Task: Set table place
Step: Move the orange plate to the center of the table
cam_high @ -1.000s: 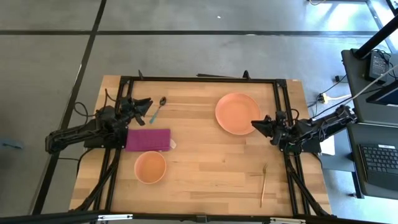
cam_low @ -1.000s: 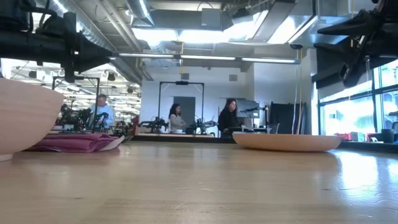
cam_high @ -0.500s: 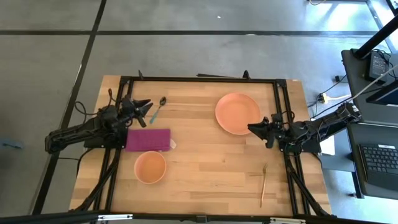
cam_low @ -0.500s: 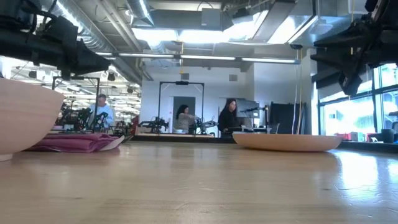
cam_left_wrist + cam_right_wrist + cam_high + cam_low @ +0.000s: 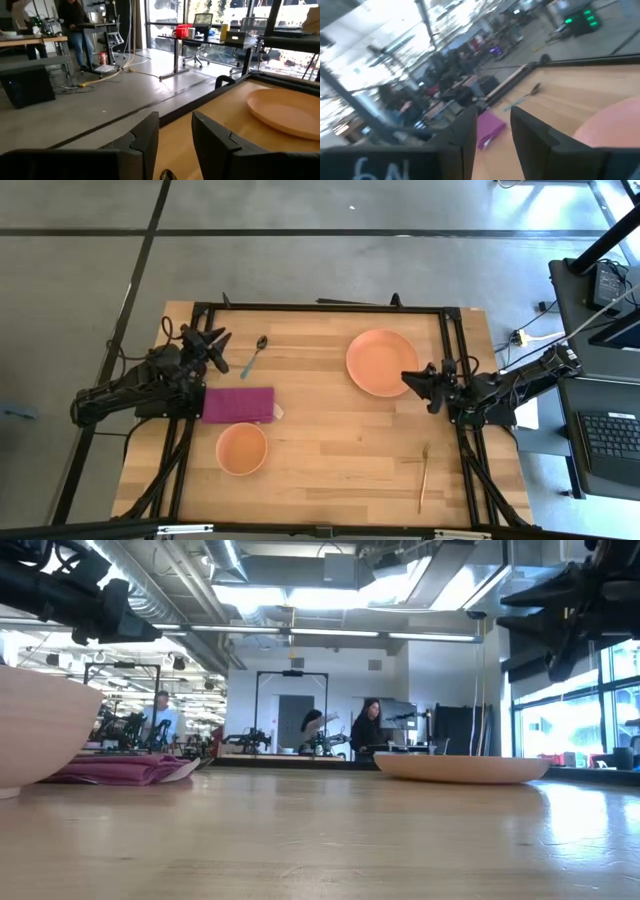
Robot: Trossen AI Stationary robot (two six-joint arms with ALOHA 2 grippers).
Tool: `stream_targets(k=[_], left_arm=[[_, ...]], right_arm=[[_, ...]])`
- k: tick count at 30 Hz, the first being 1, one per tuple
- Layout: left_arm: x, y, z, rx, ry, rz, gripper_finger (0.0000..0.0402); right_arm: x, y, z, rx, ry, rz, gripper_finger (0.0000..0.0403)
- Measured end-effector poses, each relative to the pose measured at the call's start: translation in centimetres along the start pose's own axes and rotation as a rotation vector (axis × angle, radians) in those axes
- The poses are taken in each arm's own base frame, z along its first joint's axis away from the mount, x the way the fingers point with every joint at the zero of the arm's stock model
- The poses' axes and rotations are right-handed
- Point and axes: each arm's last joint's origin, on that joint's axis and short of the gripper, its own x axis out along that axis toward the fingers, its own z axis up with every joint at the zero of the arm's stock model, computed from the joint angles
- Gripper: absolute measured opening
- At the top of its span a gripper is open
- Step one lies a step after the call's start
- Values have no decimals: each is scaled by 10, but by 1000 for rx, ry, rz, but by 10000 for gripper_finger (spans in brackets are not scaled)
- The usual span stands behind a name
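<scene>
The salmon-orange plate lies flat at the table's far right, also seen in the low view. The matching bowl stands near left, with the magenta napkin lying flat just beyond it. The blue-handled spoon lies far left and the gold fork near right. My left gripper hovers open just left of the spoon, whose bowl end shows between its fingers. My right gripper hovers open at the plate's right rim.
The light wood table has bare planks in its middle and near part. A black metal frame runs around it, with the arm bases on the left and right edges. A desk with a keyboard stands off to the right. People are in the room behind.
My left gripper has drawn back from the spoon toward the table's left edge and turned more toward the far edge. It stays open. The dishes, napkin, spoon and fork have not moved.
</scene>
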Motion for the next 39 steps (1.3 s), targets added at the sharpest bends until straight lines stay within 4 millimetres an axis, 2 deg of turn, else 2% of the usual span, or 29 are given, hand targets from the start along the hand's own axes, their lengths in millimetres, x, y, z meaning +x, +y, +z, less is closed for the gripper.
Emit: stream_targets(k=[9,15,20,27,31,34,39], left_arm=[[0,0,1,28,-7,1,110],[0,0,1,24,-14,1,110],[0,0,1,24,-14,1,110],[0,0,2,21,-19,1,110],[0,1,5,6,-46,22,110],[0,1,5,5,-46,29,110],[0,1,5,5,-46,29,110]], right_arm=[[0,0,4,-89,-63,-55,120],[-1,-1,13,-191,-209,-238,120],[-2,-4,15,-342,-224,-355,120],[-2,-4,14,-241,-233,-328,120],[0,1,11,-226,-160,-144,123],[0,3,8,-224,-105,-51,138],[1,-2,5,-263,-88,-111,187]])
